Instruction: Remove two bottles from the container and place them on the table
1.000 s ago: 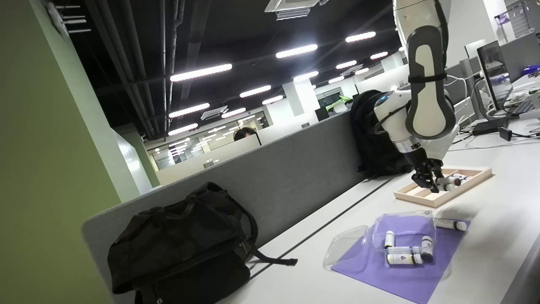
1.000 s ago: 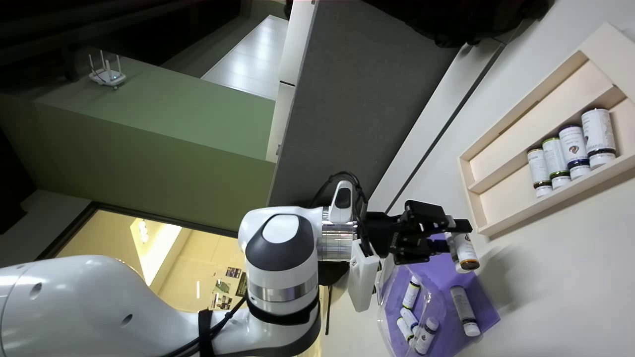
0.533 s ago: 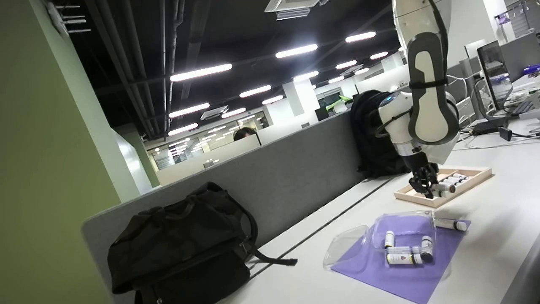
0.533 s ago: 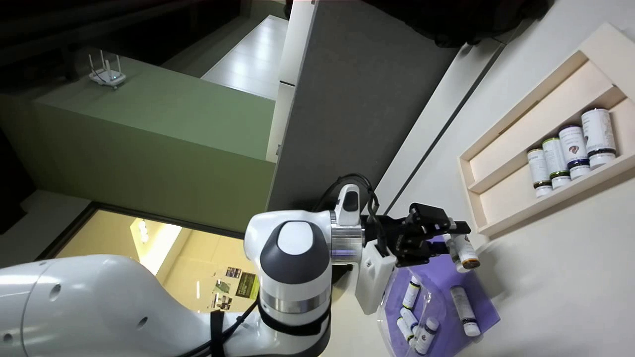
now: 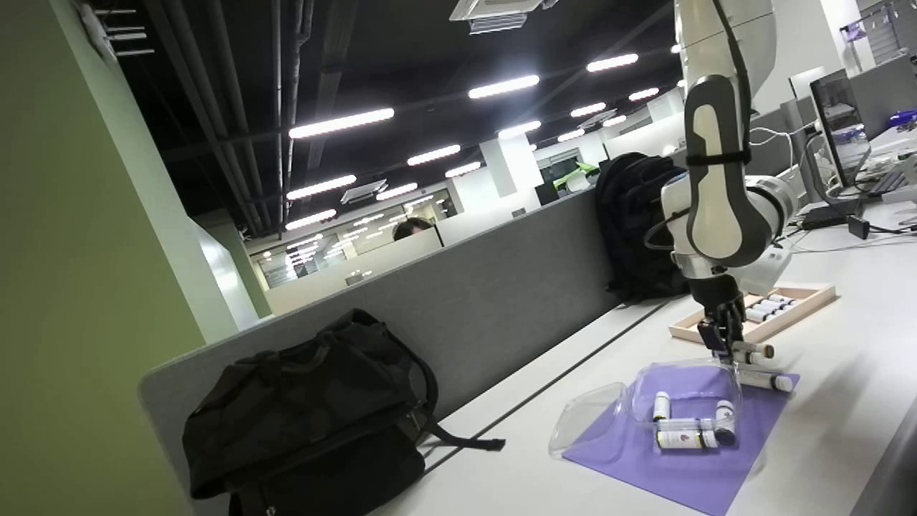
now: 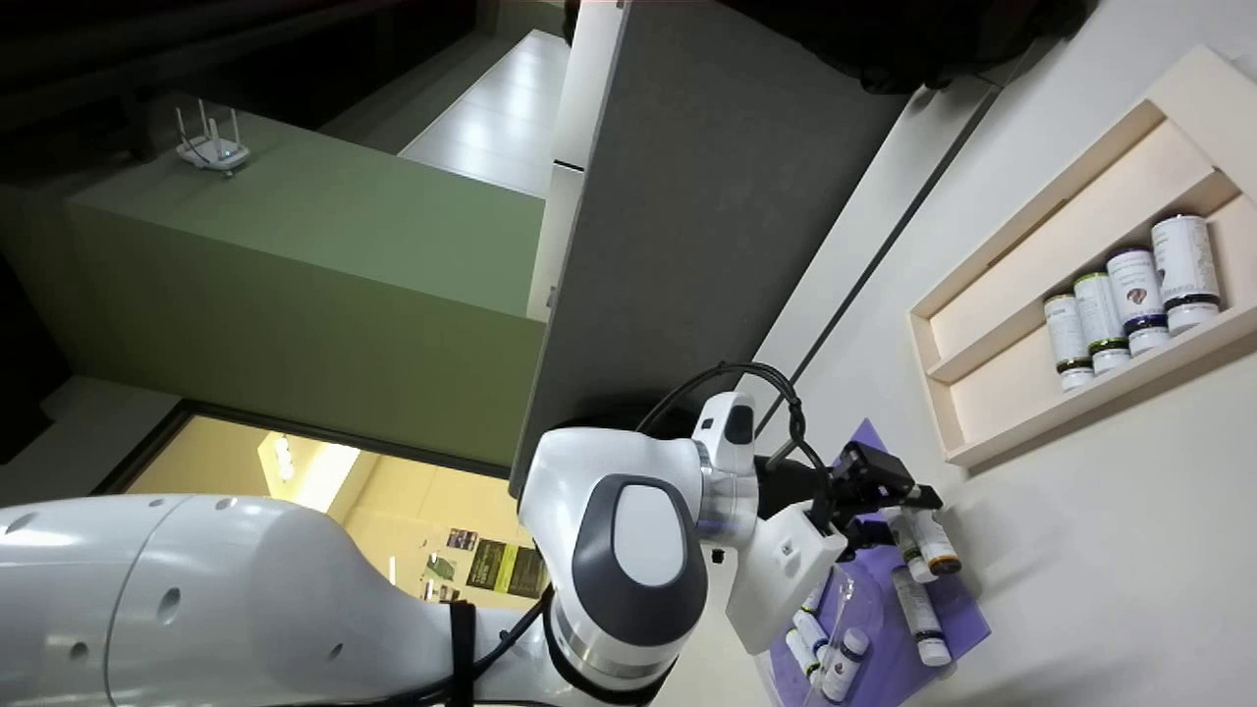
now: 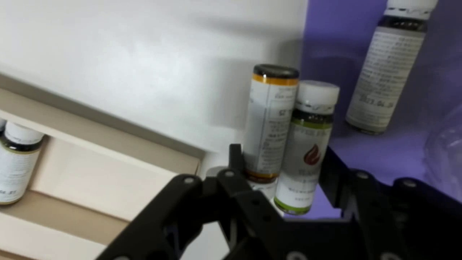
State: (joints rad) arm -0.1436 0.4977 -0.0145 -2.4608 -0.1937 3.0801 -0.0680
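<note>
My gripper [image 7: 284, 162] is shut on two bottles side by side. One is the orange-banded bottle [image 7: 270, 122], the other the green-banded bottle [image 7: 306, 151] with a white cap and red flame mark. In both exterior views the gripper [image 5: 729, 352] [image 6: 899, 517] holds them above the table near the purple sheet's edge. The wooden tray [image 6: 1208, 118] behind holds several white-labelled bottles [image 6: 1134, 295] in one compartment. A clear plastic container [image 5: 684, 390] stands on the purple sheet [image 5: 706, 480] with several bottles [image 5: 684, 438] in or around it; its walls are hard to see.
A single bottle [image 5: 766, 380] lies on the purple sheet beside the clear container, close to the held bottles; it also shows in the wrist view [image 7: 386, 76]. A black bag [image 5: 308, 416] lies on the white table [image 5: 494, 430] by the grey partition [image 5: 501, 294].
My gripper has moved away from the wooden tray and lower, towards the purple sheet, still carrying the two bottles. The tray, container and other bottles have not moved.
</note>
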